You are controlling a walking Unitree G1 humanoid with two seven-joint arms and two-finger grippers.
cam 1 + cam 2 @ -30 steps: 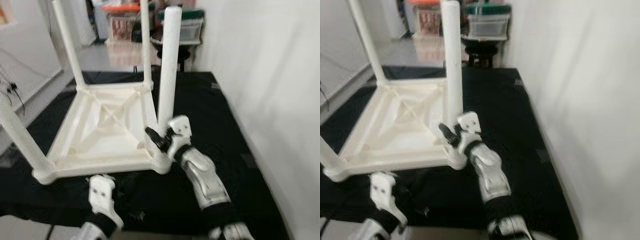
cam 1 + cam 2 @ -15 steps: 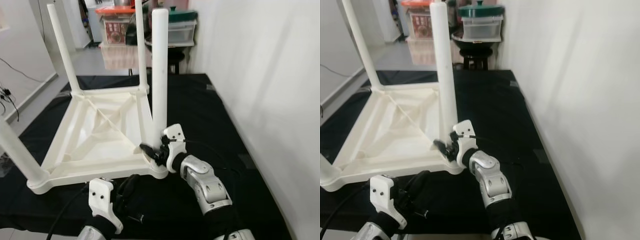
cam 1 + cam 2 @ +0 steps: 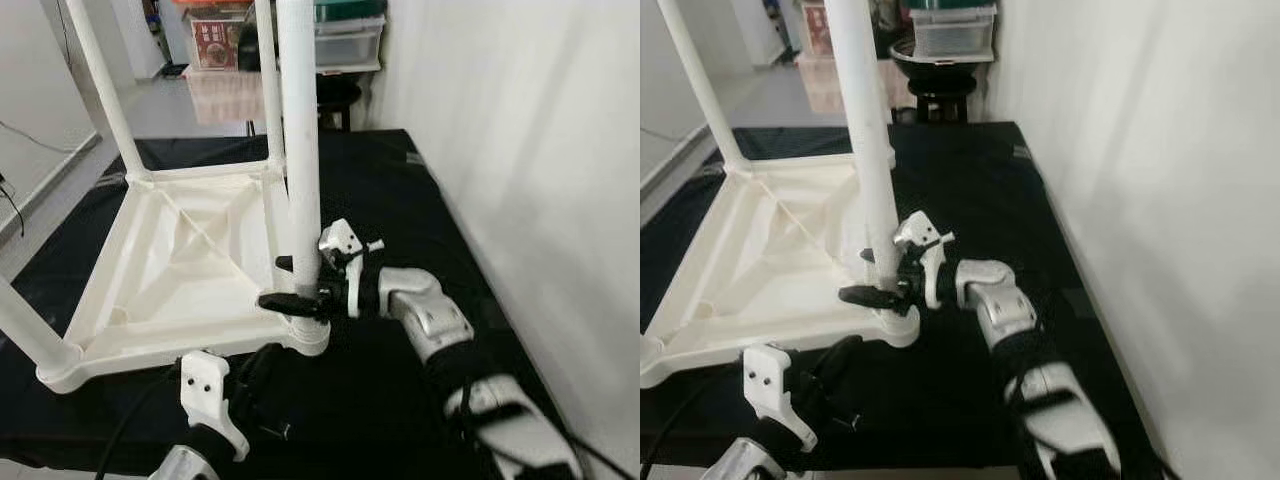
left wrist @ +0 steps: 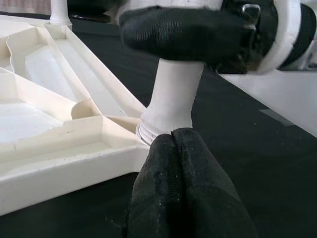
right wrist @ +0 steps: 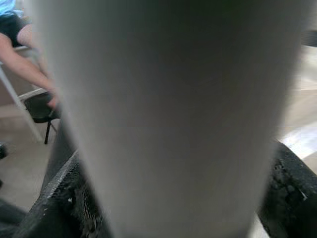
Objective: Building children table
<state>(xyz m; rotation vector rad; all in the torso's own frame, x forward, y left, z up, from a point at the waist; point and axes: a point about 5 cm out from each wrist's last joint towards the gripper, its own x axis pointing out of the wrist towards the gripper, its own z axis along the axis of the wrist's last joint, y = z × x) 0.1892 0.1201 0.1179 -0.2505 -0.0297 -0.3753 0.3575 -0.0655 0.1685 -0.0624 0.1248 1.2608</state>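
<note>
The white children's table (image 3: pixel 190 260) lies upside down on a black mat (image 3: pixel 400 190), its legs pointing up. My right gripper (image 3: pixel 290 283) reaches in from the right and is shut on the near right leg (image 3: pixel 300 150) just above its socket. In the right wrist view the leg (image 5: pixel 168 119) sits between both black fingers (image 5: pixel 64 198). My left gripper (image 3: pixel 262 375) is low in front of that same corner, shut with nothing held. Its joined fingertips (image 4: pixel 173 144) point at the leg's base (image 4: pixel 171 109) and stop just short of it.
A white wall (image 3: pixel 520 150) runs close along the right side of the mat. Storage boxes (image 3: pixel 345 40) and a dark stool (image 3: pixel 335 90) stand behind the table. A person's arm (image 5: pixel 25 59) and a chair (image 5: pixel 39 104) appear behind the leg in the right wrist view.
The view has shifted. My right wrist has turned sideways, and its fingers now clasp the leg from the right. My left gripper's fingers are still just short of the table's near corner.
</note>
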